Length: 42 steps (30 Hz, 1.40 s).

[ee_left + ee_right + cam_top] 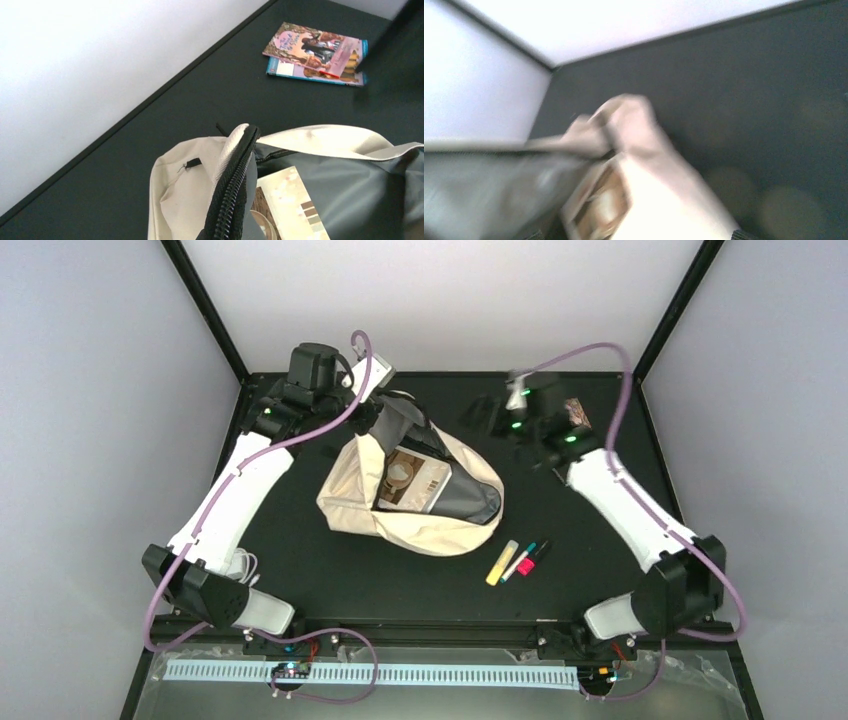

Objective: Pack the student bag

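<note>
On the black tabletop, the student bag is laid centrally, its mouth rim gripped and held up by the left end effector. The right end effector is blurred; it is open.

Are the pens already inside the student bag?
No, the pens lie on the table just in front of the student bag, outside its opening.

Cream student bag (grey lining), yellow highlighter, pink-and-blue book covers, black table.
</note>
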Motion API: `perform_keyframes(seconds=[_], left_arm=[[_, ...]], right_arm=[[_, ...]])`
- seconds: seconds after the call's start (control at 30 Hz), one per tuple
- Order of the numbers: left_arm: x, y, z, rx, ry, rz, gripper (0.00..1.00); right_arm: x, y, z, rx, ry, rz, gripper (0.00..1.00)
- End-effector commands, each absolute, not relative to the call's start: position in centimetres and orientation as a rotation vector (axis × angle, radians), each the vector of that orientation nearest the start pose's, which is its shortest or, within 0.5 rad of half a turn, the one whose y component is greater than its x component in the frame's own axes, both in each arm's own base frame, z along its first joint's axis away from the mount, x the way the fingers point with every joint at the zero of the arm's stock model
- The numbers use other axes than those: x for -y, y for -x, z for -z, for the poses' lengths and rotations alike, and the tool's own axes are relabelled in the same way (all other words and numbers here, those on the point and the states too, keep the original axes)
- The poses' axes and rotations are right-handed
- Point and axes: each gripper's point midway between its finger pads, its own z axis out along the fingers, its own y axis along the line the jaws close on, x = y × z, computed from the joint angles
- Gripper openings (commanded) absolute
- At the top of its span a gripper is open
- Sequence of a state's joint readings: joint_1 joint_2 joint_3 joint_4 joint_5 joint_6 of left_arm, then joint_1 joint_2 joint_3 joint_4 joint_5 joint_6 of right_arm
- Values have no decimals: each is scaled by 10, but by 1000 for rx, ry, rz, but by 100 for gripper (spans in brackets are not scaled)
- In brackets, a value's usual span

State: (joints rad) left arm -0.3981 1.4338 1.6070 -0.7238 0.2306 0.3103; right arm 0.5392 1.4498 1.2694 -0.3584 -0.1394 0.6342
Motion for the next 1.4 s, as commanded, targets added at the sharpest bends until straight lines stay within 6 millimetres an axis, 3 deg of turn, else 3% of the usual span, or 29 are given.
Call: perform_keyframes(seconds=[0.0, 0.2, 0.23, 0.37, 0.47, 0.57, 0.73, 0.87, 0.9, 1.07, 1.23, 1.37], left_arm=[[199, -370, -372, -1848, -843, 310, 2], [209, -362, -354, -1883, -883, 399, 2], [210, -359, -348, -1891, -899, 416, 1], [214, -349, -330, -1915, -950, 458, 2], [215, -347, -320, -1952, -975, 470, 1], [216, -348, -312, -1981, -993, 478, 2], [214, -351, -304, -2015, -1011, 449, 2], [213, -353, -299, -2033, -1018, 437, 2], [213, -353, -297, -2037, -1019, 437, 2], [214, -357, -294, -2051, -1021, 438, 1], [216, -358, -294, -2052, -1022, 447, 2], [215, -358, -293, -2051, -1024, 441, 1]], right_arm=[[-142, -397, -235, -2340, -121, -665, 100], [-36, -466, -198, -2416, -345, -296, 99], [-24, -477, -182, -2459, -367, -238, 97], [27, -509, -156, -2515, -448, -102, 92], [55, -527, -136, -2561, -499, -83, 93], [72, -540, -112, -2620, -517, -62, 99], [84, -551, -71, -2707, -526, -82, 100], [76, -550, -39, -2776, -528, -165, 100], [83, -547, -33, -2786, -549, -185, 99], [63, -545, -40, -2770, -480, -338, 82], [63, -548, -59, -2709, -421, -285, 54], [66, -545, -45, -2738, -419, -263, 40]])
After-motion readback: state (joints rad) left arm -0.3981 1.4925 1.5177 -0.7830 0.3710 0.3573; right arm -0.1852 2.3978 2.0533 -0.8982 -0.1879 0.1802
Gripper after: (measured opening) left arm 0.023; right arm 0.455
